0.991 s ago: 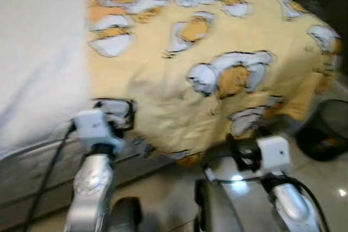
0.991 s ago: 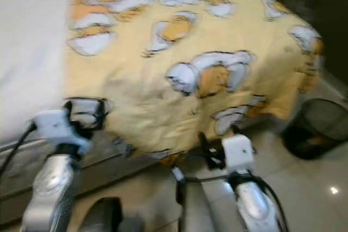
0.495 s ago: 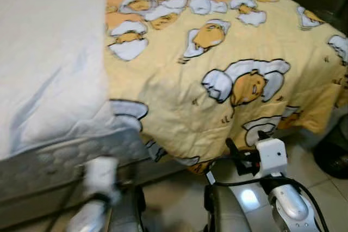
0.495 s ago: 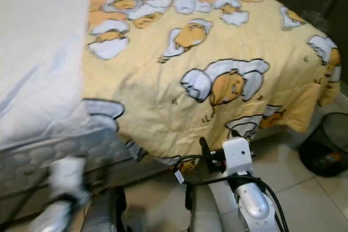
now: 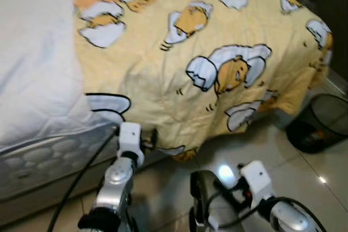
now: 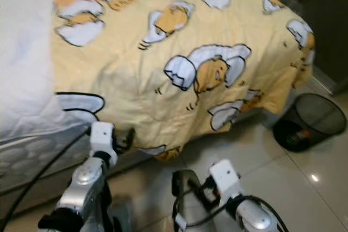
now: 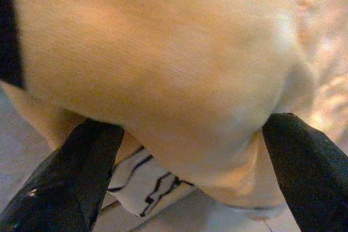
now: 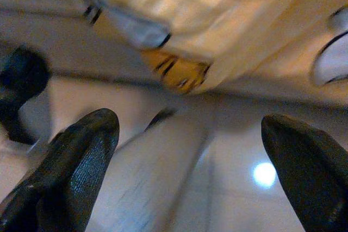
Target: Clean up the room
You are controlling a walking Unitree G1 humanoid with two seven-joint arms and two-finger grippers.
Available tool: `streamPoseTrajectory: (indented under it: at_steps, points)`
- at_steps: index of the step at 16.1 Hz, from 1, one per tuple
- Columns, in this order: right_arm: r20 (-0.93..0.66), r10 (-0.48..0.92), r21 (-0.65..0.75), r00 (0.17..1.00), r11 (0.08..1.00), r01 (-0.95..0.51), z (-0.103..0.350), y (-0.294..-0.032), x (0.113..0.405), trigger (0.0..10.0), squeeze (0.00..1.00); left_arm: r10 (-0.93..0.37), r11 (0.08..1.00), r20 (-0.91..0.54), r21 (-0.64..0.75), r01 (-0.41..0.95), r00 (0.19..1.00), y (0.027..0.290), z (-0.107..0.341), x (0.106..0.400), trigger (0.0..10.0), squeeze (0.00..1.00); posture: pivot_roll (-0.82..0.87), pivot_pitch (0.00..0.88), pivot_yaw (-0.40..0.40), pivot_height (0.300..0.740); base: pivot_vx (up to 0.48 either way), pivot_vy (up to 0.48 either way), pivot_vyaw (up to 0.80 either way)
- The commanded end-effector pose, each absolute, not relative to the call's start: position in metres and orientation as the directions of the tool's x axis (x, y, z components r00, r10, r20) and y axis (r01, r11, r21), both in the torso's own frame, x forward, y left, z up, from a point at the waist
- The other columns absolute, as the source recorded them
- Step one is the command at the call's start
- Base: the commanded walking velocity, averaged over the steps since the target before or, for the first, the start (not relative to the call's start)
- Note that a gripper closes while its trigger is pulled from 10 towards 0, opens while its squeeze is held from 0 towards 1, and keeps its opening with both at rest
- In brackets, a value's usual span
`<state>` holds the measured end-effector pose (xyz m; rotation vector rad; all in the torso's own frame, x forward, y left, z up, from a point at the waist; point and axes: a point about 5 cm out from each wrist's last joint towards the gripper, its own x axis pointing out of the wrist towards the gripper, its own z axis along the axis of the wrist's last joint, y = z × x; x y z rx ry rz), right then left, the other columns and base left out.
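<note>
A yellow blanket (image 5: 217, 36) printed with cartoon egg figures covers the bed and hangs over its near edge. My left gripper (image 5: 149, 137) is at that hanging edge. In the left wrist view its fingers (image 7: 81, 172) stand wide apart and open, and the blanket's fold (image 7: 179, 69) bulges close between them. My right gripper (image 5: 239, 186) is low over the tiled floor, short of the bed. It is open too, with the blanket's hem (image 8: 179, 74) and the floor ahead of its fingers (image 8: 76, 156).
A white quilted mattress cover (image 5: 32, 69) takes up the bed's left part. A black mesh waste bin (image 5: 321, 123) stands on the glossy tiles at the right, by the bed's corner. The floor (image 5: 304, 177) in front of it is bare.
The head camera has shifted. My left arm has come down to the blanket's hanging edge. My right arm has dropped lower, away from the blanket.
</note>
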<state>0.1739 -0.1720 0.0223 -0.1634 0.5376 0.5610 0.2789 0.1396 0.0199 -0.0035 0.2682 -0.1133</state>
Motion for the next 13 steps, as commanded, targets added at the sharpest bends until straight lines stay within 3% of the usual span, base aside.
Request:
streamPoseTrajectory:
  at_steps: [1,2,5,6,7,13]
  points:
    - [-0.539,0.497,0.025,0.681,0.817,-0.577,0.023,-0.169,0.171,10.0,0.0,-0.08,0.997,-0.308,-0.019,0.078,0.948,0.145,0.007,0.269,10.0,0.0,-0.29,0.211,-0.076,0.596,0.0,0.0,0.0]
    - [-0.554,0.539,0.043,0.635,0.779,-0.625,0.023,-0.165,0.166,10.0,0.0,-0.041,0.999,-0.332,0.004,0.045,0.942,0.154,-0.001,0.263,10.0,0.0,-0.29,0.218,-0.08,0.596,0.0,0.0,0.0]
    - [-0.574,0.547,0.061,0.609,0.771,-0.634,0.021,-0.166,0.157,10.0,0.0,-0.001,1.0,-0.332,0.021,0.008,0.943,0.165,-0.008,0.249,10.0,0.0,-0.28,0.23,-0.086,0.596,0.0,0.0,0.0]
    - [-0.589,0.564,0.083,0.579,0.755,-0.651,0.02,-0.166,0.149,10.0,0.0,-0.015,0.998,-0.335,0.049,0.033,0.942,0.165,-0.016,0.227,10.0,0.0,-0.28,0.239,-0.088,0.596,0.0,0.0,0.0]
    - [-0.591,0.567,0.087,0.574,0.752,-0.653,0.02,-0.165,0.148,10.0,0.0,-0.015,0.998,-0.336,0.058,0.037,0.942,0.165,-0.017,0.224,10.0,0.0,-0.28,0.239,-0.088,0.596,0.0,0.0,0.0]
    - [-0.609,0.581,0.092,0.54,0.727,-0.68,0.017,-0.165,0.145,10.0,0.0,-0.037,0.999,-0.254,-0.032,0.03,0.967,0.153,-0.004,0.245,10.0,0.0,-0.27,0.245,-0.107,0.596,0.0,0.0,0.0]
